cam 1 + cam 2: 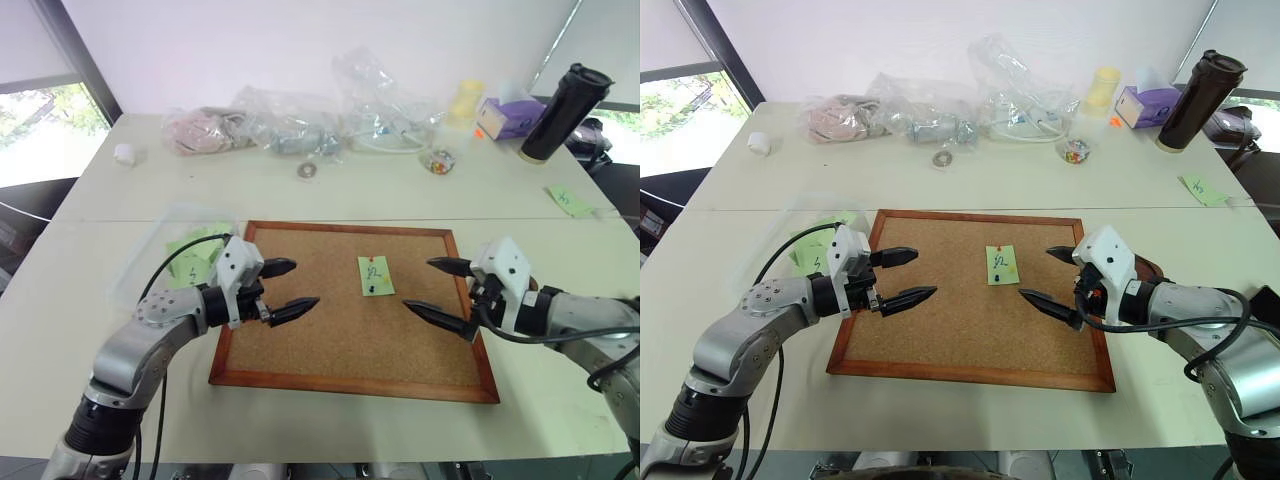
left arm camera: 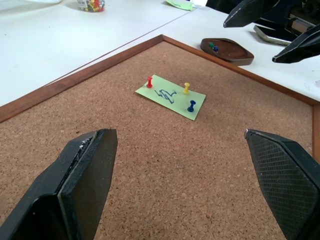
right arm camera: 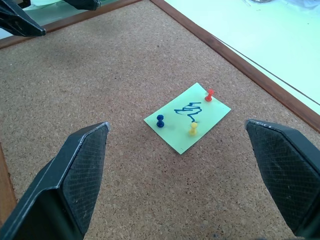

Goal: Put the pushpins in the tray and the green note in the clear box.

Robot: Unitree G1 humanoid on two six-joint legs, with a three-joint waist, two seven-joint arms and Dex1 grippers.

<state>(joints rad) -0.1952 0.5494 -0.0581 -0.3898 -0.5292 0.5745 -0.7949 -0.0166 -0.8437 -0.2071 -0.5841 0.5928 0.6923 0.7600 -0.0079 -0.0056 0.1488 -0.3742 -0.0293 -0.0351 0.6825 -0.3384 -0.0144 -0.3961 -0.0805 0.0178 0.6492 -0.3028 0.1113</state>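
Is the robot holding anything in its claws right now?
No. Both tools are open and hold nothing: the left tool and right tool hover over the cork board, either side of the pinned green note.

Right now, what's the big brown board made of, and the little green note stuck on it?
The board looks like cork: speckled, grainy tan surface, matte, inside a reddish, slightly shiny frame that seems to be wood. The green note looks like thin matte paper, lying flat with pen scribbles.

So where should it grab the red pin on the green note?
Grip the red pin by its raised head, coming from above. It stands upright at the middle of a short edge of the note, its tip sunk in the cork board, so only the head is free.
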